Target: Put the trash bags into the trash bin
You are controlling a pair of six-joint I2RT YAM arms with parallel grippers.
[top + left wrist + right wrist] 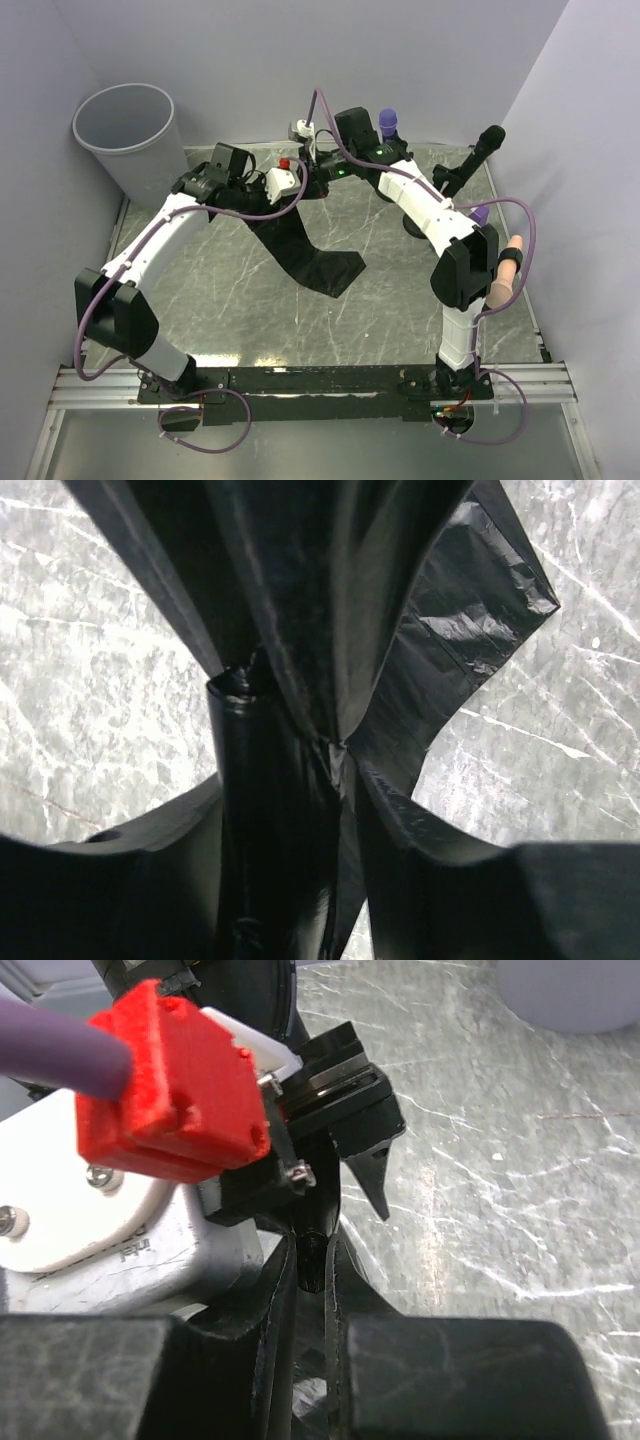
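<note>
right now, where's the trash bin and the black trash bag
trash bin (pixel 135 170), top external view, on its grey outer wall below the rim
black trash bag (pixel 325 270), top external view, on its lower end

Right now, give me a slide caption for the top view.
Left tool and right tool meet holding a black bag, its tail draped on the table; bin stands far left.

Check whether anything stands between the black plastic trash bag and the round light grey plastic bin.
Only the left arm crosses the line from the black plastic trash bag to the round light grey plastic bin; nothing else visible does.
</note>
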